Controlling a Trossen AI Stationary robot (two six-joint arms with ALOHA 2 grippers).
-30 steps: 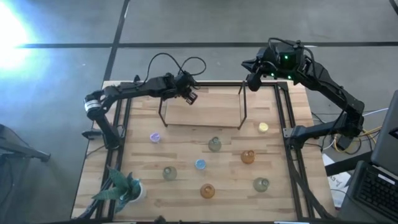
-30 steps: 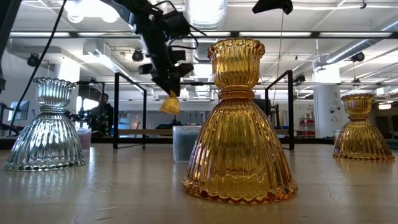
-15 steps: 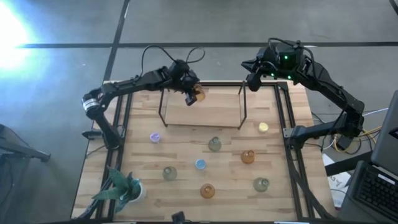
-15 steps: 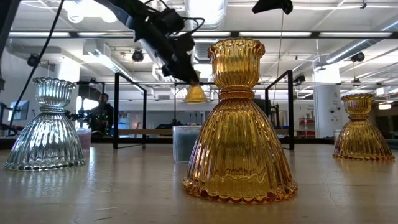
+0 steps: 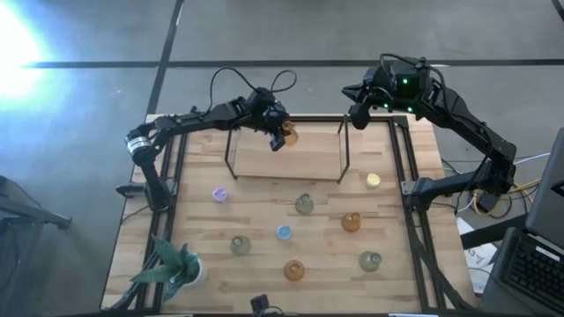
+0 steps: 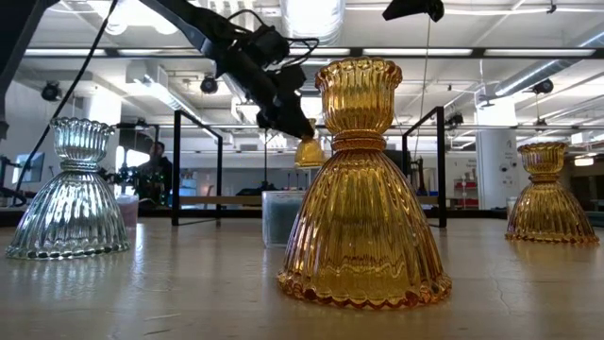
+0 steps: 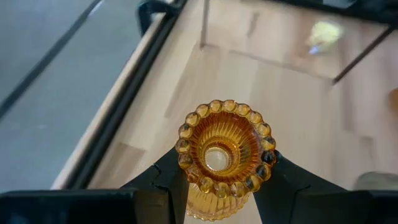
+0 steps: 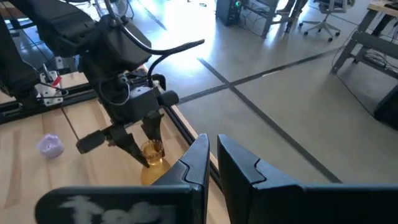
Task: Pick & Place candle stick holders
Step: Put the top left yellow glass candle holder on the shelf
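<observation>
A small amber candle stick holder [image 5: 288, 137] hangs in the air over the far part of the table, with my left gripper [image 5: 280, 133] shut on it. The left wrist view looks down into its scalloped cup [image 7: 224, 148]. Several more holders stand on their bases on the wooden table: purple [image 5: 219, 195], yellow [image 5: 374, 180], grey-green [image 5: 304, 204], blue [image 5: 284, 232] and amber [image 5: 352, 222]. My right gripper [image 5: 354, 114] is shut on nothing, high over the far right corner. My left gripper pinches the amber holder between its two fingers [image 7: 168, 182], just below the scalloped cup [image 7: 252, 184] at its narrow upper part. The fingers slant down from the table's left. The holder hangs roughly upright, flared base [image 6: 310, 157] down, lifted clear.
A low wooden shelf in a black metal frame [image 5: 286, 160] stands at the far middle, under the held holder. A leafy plant in a white pot [image 5: 172, 267] sits at the near left corner. Black rails [image 5: 407, 189] run along the table's sides.
My left gripper has carried the amber holder toward the table's right edge along the far side, staying shut on it. The wrist has rolled and tipped on the way, and the holder now hangs more upright than before.
</observation>
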